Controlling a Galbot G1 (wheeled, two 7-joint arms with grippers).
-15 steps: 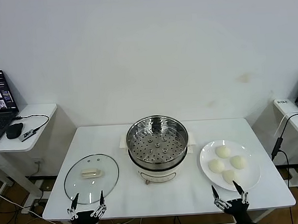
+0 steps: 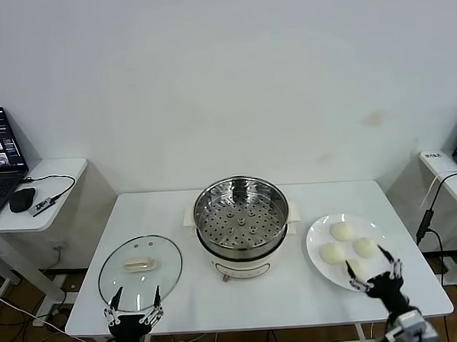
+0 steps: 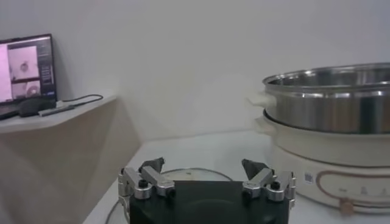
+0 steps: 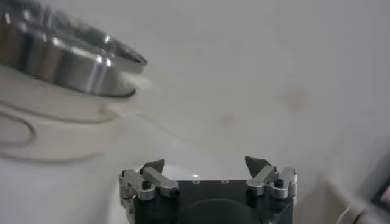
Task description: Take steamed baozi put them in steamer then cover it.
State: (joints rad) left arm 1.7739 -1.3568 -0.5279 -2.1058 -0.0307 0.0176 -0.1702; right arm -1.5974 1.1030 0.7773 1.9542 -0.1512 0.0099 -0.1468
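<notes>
While the right hand [image 2: 375,272] hangs spread wide and holding nothing over the near edge of the plate [image 2: 319,261], the left hand [image 2: 133,301] waits at the tabletop's [image 2: 177,208] near left edge.

The right hand's fingertips flank the nearest of the four baozi [image 2: 341,231] on the plate at the right. The left hand, likewise wide open and bare, sits just near of the cover [image 2: 140,271], which lies flat left of the steamer [image 2: 241,224] standing uncovered at the centre.
</notes>
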